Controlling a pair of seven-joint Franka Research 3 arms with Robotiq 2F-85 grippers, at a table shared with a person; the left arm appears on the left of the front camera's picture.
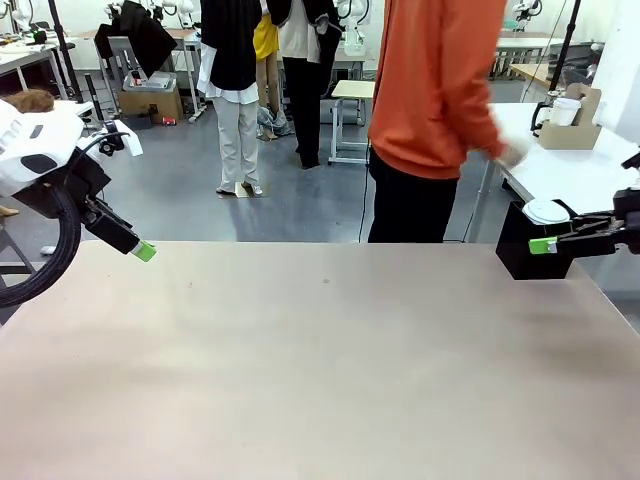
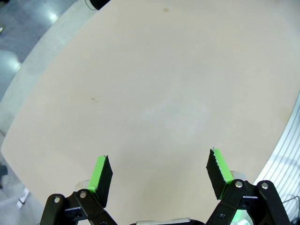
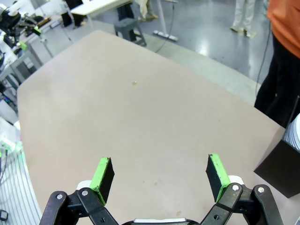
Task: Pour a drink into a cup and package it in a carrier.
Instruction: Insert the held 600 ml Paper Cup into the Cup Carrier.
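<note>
A stack of white lids stood in an open black box (image 1: pixel 530 255) at the far right edge of the table (image 1: pixel 320 370); only its top could be seen in the front view, because the rest was down in the box. In the right wrist view a pale round edge (image 3: pixel 295 136) showed at the picture's right border above the dark box, probably the same stack.

A paper cup would likely be light and easy to crush, and the lid could pop off if it were squeezed near the top. So it seemed wise to take hold of it around the middle of the wall, below the rim, with gentle force. If it held a drink it would be heavier and should stay upright.

A white cup sat in a brown cardboard carrier (image 1: pixel 570 128) on the separate table behind, near the hand (image 1: pixel 512 152) of the person in the orange top.

The right gripper had its green pads spread wide with nothing between them. The left gripper (image 2: pixel 159 173) hung over the bare table, also spread wide and carrying nothing.
</note>
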